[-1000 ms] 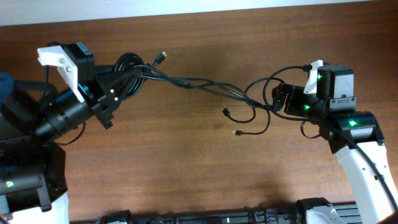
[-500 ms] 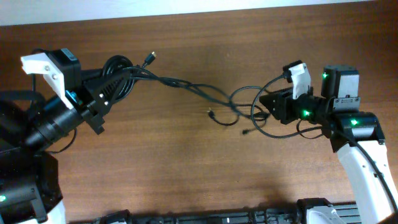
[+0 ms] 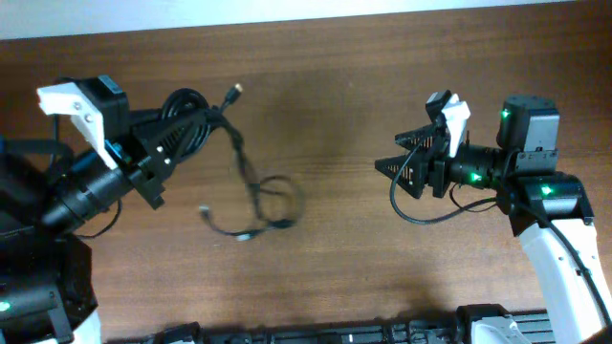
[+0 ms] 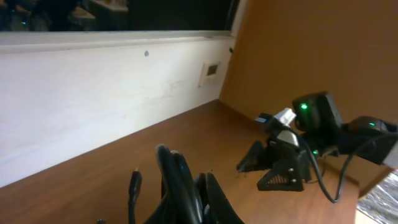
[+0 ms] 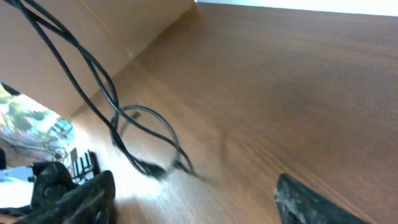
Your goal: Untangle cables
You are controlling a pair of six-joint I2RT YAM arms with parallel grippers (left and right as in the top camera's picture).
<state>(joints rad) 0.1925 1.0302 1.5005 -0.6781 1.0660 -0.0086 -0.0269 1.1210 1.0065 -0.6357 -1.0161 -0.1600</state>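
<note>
A bundle of black cables (image 3: 191,115) is coiled in my left gripper (image 3: 198,124), which is shut on it. From the bundle a slack strand (image 3: 260,199) hangs in the air in a loop, with loose plug ends at its lower left. One plug (image 3: 232,93) sticks out above. In the left wrist view the thick cable (image 4: 177,180) runs between the fingers (image 4: 214,199). My right gripper (image 3: 390,170) is open, far right of the loop, with nothing between its fingers (image 5: 81,193). The right wrist view shows the cable loop (image 5: 146,127) ahead of the right gripper (image 5: 196,199).
A thin black wire (image 3: 421,218) curves under the right arm; I cannot tell if it is a task cable. The wooden table (image 3: 325,277) ends at a white wall (image 4: 93,74) at the back.
The cable that stretched between both grippers has come out of the right one and swung left, hanging slack from the left gripper. The right gripper has opened and turned to face left.
</note>
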